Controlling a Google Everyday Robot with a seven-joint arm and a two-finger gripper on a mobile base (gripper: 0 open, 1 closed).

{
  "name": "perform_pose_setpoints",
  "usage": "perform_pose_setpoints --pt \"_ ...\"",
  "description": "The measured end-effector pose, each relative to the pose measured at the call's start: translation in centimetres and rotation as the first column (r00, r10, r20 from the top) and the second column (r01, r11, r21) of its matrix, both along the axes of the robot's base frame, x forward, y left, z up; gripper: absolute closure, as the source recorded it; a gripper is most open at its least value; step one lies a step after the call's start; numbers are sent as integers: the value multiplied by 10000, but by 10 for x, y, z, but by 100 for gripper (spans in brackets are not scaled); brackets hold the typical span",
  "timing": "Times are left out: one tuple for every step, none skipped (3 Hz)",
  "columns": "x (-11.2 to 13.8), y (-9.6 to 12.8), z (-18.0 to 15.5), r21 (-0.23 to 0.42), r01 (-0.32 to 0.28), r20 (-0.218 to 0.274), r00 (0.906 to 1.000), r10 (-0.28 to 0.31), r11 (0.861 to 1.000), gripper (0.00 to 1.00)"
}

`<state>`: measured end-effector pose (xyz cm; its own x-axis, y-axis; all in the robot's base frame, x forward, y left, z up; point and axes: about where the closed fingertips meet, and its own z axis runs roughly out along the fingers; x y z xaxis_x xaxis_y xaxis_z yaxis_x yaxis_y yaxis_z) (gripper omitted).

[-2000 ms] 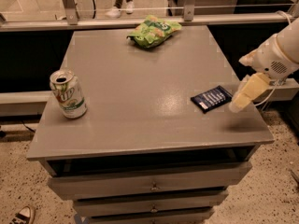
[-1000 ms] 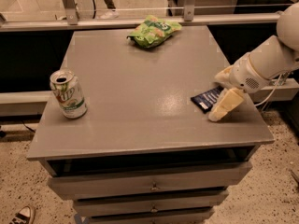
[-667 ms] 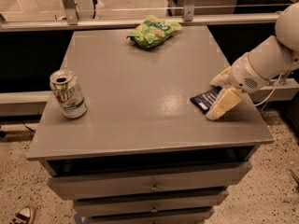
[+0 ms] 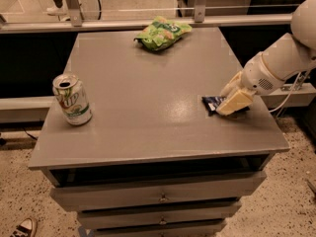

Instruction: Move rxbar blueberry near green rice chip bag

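Note:
The rxbar blueberry (image 4: 212, 102) is a dark navy wrapper lying flat on the grey table (image 4: 148, 98) near its right edge; only its left end shows. My gripper (image 4: 232, 98) comes in from the right on a white arm and sits right over the bar, its cream fingers (image 4: 236, 101) covering most of it. The green rice chip bag (image 4: 162, 32) lies at the table's far edge, a little right of centre, well apart from the bar.
A green-and-white soda can (image 4: 72, 99) stands upright near the table's left edge. Drawers (image 4: 158, 196) sit under the tabletop. A railing (image 4: 148, 21) runs behind the table. A shoe (image 4: 22, 228) shows on the floor at bottom left.
My gripper has moved left from the table's right edge and come down onto the bar. The bar has turned; the bag and can have stayed in place.

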<state>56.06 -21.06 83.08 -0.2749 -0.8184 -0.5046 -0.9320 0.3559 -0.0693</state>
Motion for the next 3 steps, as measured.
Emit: perform_pose_setpoints --pt "0 0 1 1 -3 3 10000 3 10000 100" --pt "-1 14 29 101 -184 370 9992 180 9998 100" --pt "5 17 72 102 -200 1070 9941 188 9997 100"
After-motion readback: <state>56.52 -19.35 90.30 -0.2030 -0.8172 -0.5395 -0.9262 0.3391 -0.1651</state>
